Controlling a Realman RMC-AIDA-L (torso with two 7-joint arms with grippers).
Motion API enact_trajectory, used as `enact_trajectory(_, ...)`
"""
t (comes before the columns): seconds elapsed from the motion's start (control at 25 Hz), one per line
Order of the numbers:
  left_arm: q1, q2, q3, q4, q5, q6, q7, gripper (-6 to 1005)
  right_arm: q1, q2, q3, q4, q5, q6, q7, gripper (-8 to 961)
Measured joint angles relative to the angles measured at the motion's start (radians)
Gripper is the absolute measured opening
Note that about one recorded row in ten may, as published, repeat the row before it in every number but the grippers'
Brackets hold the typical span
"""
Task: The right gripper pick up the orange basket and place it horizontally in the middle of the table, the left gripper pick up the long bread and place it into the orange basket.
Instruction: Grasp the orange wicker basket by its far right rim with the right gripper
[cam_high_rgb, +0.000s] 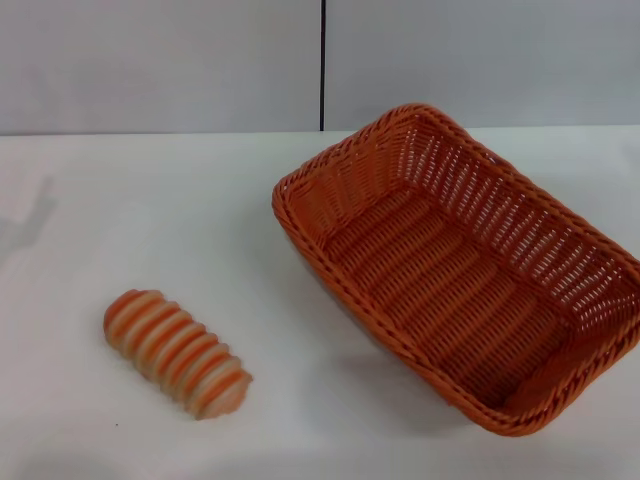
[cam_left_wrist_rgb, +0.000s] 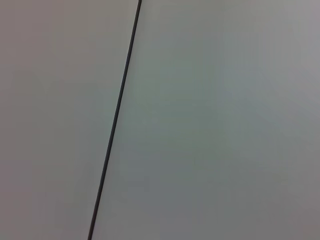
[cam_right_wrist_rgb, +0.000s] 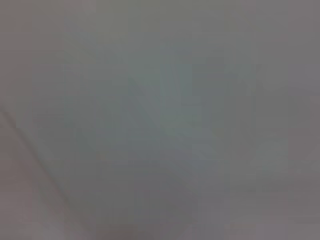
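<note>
The orange basket (cam_high_rgb: 460, 265) rests on the white table (cam_high_rgb: 150, 200) at the right in the head view. It lies askew, its long side running from the back middle toward the front right, and it holds nothing. The long bread (cam_high_rgb: 177, 352), striped orange and cream, lies at the front left, well apart from the basket. Neither the left gripper nor the right gripper appears in any view. The left wrist view shows only grey wall with a thin dark seam (cam_left_wrist_rgb: 116, 120). The right wrist view is a plain grey surface.
A grey wall with a vertical dark seam (cam_high_rgb: 323, 65) stands behind the table. Bare tabletop stretches between the bread and the basket and along the back left. A faint shadow (cam_high_rgb: 25, 225) falls at the far left edge.
</note>
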Motion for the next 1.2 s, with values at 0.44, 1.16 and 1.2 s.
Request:
enact_trajectory(0.44, 0.002, 0.003, 0.002, 0.007, 0.002, 0.000, -0.002, 791, 0.217, -0.061, -0.151, 0.050, -0.411, -0.249, 0.224, 634)
enact_trajectory(1.16, 0.027, 0.005, 0.025, 0.009, 0.003, 0.015, -0.004, 782, 0.286, -0.059, -0.309, 0.299, -0.434, -0.040, 0.223, 634)
enact_trajectory(1.2, 0.027, 0.005, 0.026, 0.009, 0.003, 0.015, -0.004, 782, 0.288, -0.058, -0.313, 0.312, -0.428, -0.029, 0.217, 634)
